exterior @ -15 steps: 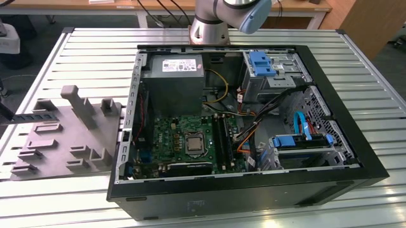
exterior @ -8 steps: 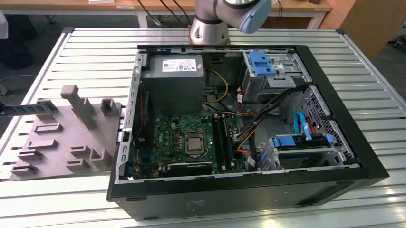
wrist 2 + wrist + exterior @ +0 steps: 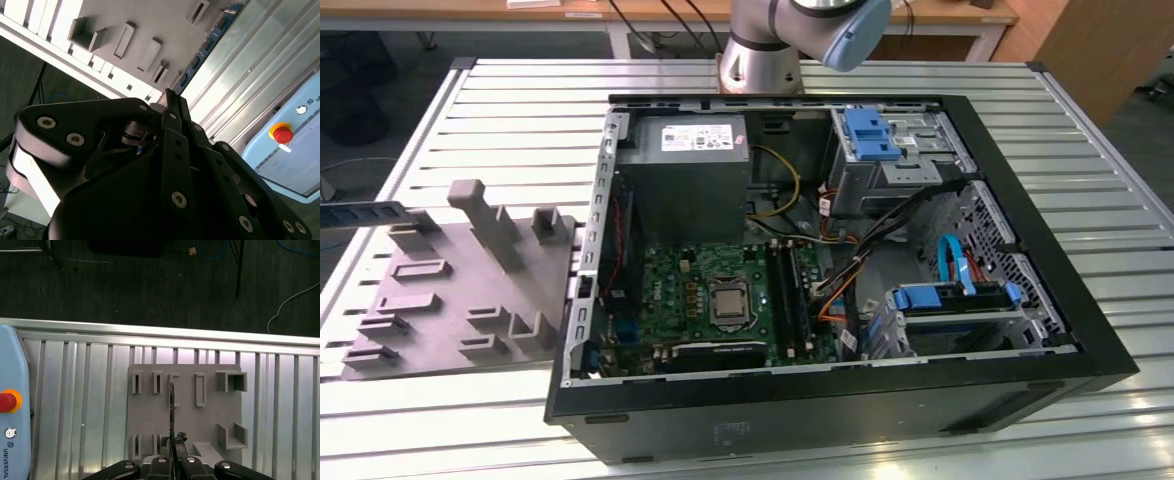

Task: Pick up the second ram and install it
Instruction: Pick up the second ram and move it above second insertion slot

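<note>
The second ram (image 3: 202, 52), a narrow blue-green board with small dark chips, sticks out from between my gripper's fingers. In the first wrist view the ram (image 3: 171, 405) shows edge-on as a thin line over the grey fixture tray (image 3: 210, 415). My gripper (image 3: 172, 452) is shut on the stick's near end, its black fingers (image 3: 176, 107) meeting around it. In the exterior view the ram (image 3: 367, 213) pokes in from the exterior view's left edge, above the tray (image 3: 454, 290). The open computer case (image 3: 1067, 330) holds the green motherboard (image 3: 680, 290) with its long black slots (image 3: 783, 290).
The tray carries raised holders and narrow slots (image 3: 200, 390). A pale blue pendant with a red stop button (image 3: 7, 401) lies on the slatted metal table (image 3: 75, 390) beside the tray. Beyond the table's edge is dark floor with cables (image 3: 290, 300). The arm's base (image 3: 761, 60) stands behind the case.
</note>
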Robot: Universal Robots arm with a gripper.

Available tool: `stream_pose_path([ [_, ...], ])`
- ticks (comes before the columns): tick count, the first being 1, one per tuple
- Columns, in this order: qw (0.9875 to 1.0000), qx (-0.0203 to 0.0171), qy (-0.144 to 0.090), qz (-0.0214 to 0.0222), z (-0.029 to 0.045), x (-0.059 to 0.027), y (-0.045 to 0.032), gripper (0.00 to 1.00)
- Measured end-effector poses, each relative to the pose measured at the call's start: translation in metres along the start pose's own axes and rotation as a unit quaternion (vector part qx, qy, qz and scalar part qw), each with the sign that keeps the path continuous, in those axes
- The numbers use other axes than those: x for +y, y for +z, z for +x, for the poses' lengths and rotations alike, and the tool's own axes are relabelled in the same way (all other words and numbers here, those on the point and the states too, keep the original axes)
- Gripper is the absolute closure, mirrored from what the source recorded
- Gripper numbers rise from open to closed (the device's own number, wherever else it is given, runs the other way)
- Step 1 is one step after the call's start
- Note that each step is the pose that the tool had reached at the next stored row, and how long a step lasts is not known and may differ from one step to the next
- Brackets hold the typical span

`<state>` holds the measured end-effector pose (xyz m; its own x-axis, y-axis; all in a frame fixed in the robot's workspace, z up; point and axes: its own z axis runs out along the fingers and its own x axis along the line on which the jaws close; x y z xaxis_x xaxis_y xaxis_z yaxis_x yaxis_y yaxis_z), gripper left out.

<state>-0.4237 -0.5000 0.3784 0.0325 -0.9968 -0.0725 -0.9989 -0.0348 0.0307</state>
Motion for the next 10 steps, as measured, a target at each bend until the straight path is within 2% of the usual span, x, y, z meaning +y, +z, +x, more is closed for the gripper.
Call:
stream_pose_path([
  [10,1.0,-0.0004,0.0,0.0001,-0.0021,0.0009,-0.0293,0.87],
])
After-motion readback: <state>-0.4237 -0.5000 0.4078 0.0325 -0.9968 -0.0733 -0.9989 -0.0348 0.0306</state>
